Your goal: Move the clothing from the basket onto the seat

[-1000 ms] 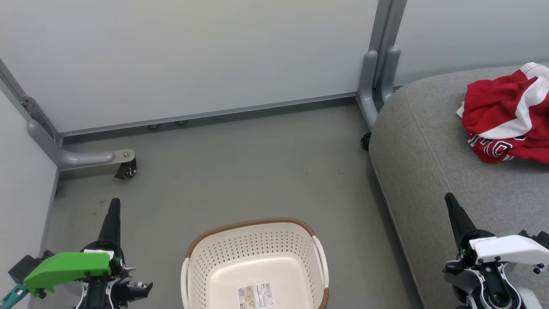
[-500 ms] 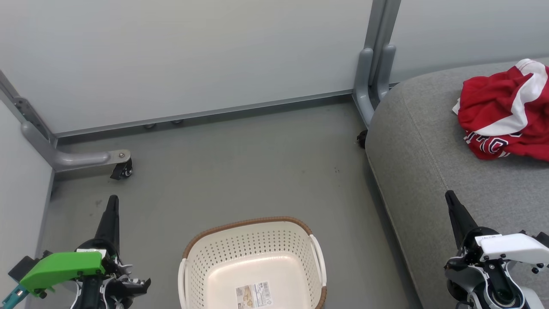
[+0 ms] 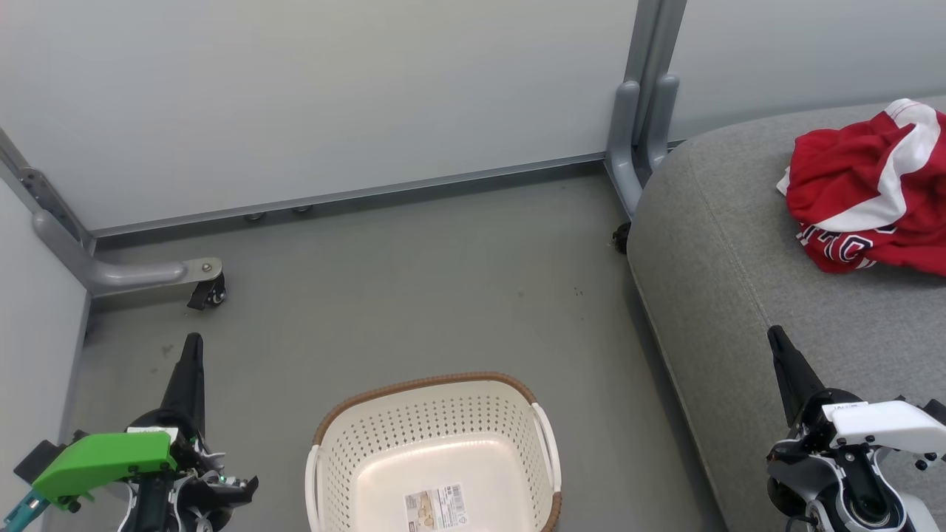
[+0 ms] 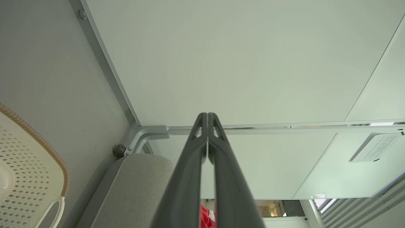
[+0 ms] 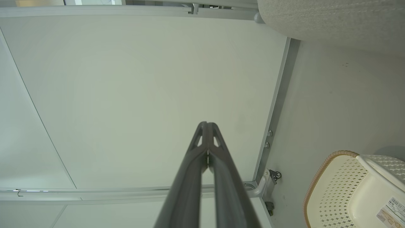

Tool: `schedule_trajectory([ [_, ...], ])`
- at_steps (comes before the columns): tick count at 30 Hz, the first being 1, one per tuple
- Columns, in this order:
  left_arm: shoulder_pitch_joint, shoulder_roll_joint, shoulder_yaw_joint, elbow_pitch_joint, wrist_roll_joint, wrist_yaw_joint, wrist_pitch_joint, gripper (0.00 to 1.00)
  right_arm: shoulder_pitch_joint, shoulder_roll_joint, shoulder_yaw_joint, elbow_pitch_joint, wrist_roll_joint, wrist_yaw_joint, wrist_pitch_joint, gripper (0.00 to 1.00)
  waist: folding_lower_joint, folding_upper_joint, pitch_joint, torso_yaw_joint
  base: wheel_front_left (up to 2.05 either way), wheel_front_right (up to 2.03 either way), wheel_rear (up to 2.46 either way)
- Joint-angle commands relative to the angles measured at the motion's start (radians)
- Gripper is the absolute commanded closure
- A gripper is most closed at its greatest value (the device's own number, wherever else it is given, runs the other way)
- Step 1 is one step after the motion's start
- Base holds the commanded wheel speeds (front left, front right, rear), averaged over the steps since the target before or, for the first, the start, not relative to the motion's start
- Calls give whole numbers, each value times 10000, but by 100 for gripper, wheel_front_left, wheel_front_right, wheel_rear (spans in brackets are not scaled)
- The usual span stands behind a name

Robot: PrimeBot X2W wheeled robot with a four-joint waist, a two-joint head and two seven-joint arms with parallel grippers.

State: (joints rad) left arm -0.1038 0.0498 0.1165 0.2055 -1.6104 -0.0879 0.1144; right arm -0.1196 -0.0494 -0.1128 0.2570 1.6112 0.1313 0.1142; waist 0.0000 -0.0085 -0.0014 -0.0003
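— The head camera and both grippers have swung slightly. Has the red jersey pile [image 3: 865, 192] shifted?
— No. It lies on the grey sofa seat [image 3: 739, 310], well right of the laundry basket [image 3: 421, 383], which holds just its paper label [image 3: 437, 508].
— And the grippers?
— Beside the basket, the left gripper [image 3: 193, 347] on its left and the right gripper [image 3: 777, 343] on its right, both pressed together and empty. The transfer looks finished.

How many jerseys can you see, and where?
1 for certain: a crumpled red jersey heap on the seat, far right. A second may be bunched within it. None in the basket, just its label.
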Motion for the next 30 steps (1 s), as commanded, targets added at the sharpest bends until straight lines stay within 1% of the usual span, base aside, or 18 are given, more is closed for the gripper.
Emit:
schedule_trajectory([
  [1, -108, -6, 27, -16, -27, -48, 30, 100, -99, -62, -24, 8, 46, -9, 14, 100, 0, 85, 0, 1, 0, 0, 0],
  [30, -109, -4, 27, -16, -26, -49, 31, 100, -95, -73, -3, 7, 64, -9, -2, 100, 0, 85, 0, 1, 0, 0, 0],
])
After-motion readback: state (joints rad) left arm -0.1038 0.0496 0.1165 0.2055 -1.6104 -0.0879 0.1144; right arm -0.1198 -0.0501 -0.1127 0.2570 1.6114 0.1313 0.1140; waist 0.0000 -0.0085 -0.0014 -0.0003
